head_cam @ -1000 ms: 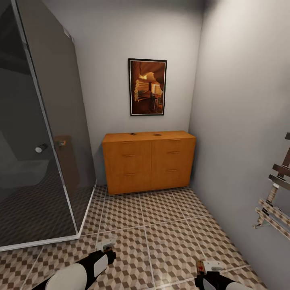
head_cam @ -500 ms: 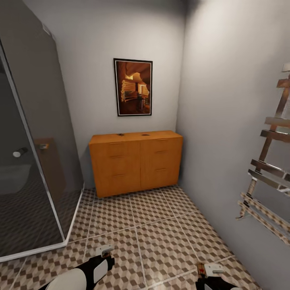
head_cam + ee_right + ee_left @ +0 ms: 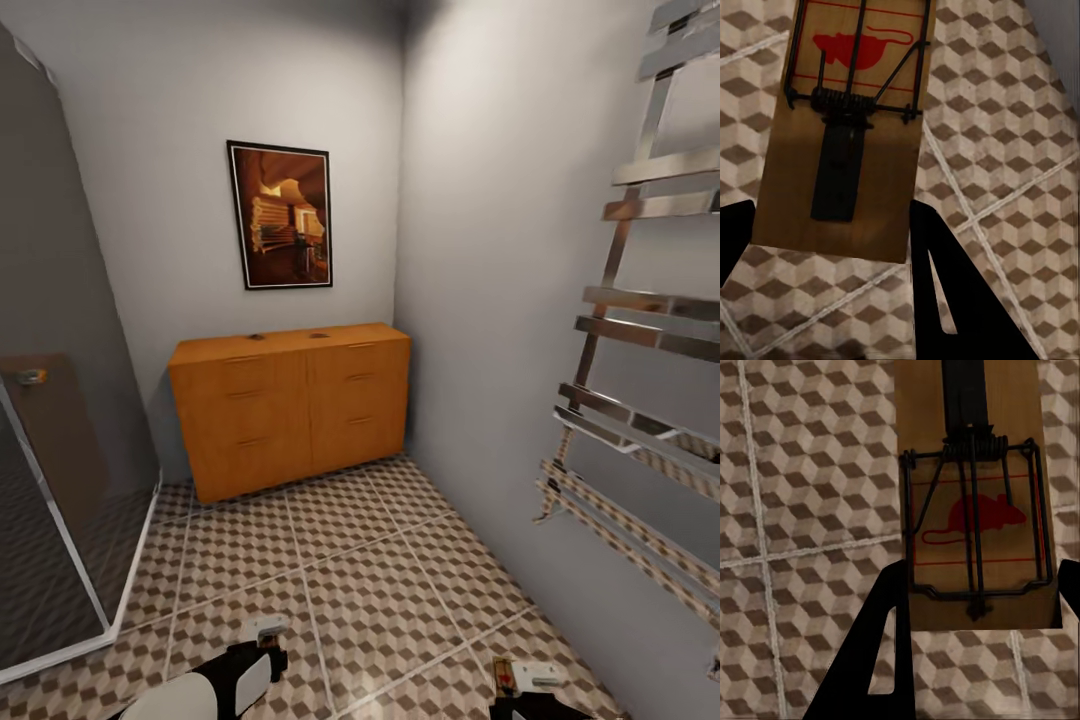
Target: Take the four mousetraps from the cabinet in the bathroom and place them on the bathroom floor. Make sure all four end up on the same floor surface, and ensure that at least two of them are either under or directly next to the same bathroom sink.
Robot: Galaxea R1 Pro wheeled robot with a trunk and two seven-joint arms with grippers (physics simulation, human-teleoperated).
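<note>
My left gripper (image 3: 979, 611) is shut on a mousetrap (image 3: 975, 510), a tan wooden plate with dark spring wire and a red mouse mark, held above the bathroom floor (image 3: 802, 502). My right gripper (image 3: 832, 244) is shut on a second mousetrap (image 3: 847, 127) over the same cube-patterned tiles. In the head view both grippers sit low at the picture's bottom edge, the left gripper (image 3: 265, 632) and the right gripper (image 3: 525, 678). The orange-brown cabinet (image 3: 290, 410) stands against the far wall with its drawers closed. Two small dark items on its top are too small to identify. The bathroom sink is out of view.
A glass shower enclosure (image 3: 50, 480) stands at the left. A chrome towel rail (image 3: 640, 330) juts from the right wall. A framed picture (image 3: 282, 216) hangs above the cabinet. Open tiled floor (image 3: 340, 560) stretches between me and the cabinet.
The camera has turned to the right: the cabinet and shower have slid left in the picture and more of the towel rail shows. Both grippers keep their places and their mousetraps.
</note>
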